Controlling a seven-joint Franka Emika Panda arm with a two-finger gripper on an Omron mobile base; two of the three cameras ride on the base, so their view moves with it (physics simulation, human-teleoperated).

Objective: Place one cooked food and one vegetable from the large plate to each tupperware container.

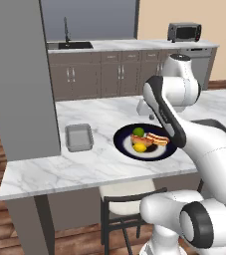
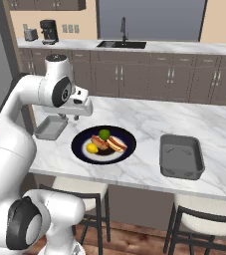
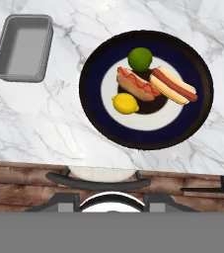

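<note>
The large plate (image 1: 145,142) (image 2: 103,145) (image 3: 145,89) lies near the front of the marble island. It holds a green lime (image 3: 140,58), a yellow lemon (image 3: 125,104) and two hot dogs (image 3: 135,84) (image 3: 173,85). One grey tupperware container (image 1: 78,137) (image 2: 51,128) (image 3: 22,47) sits to the plate's left, and the second (image 2: 181,155) to its right; both are empty. My gripper (image 2: 68,118) (image 1: 142,110) hangs well above the counter, over the plate's left rear side. Its fingers stand apart, open, with nothing between them.
Stools (image 2: 199,224) (image 1: 127,199) stand under the island's front edge (image 3: 108,165). A grey column (image 1: 20,84) rises at the island's left end. The back counter carries a sink (image 2: 122,44), a toaster oven (image 1: 184,31) and a coffee machine (image 2: 48,31).
</note>
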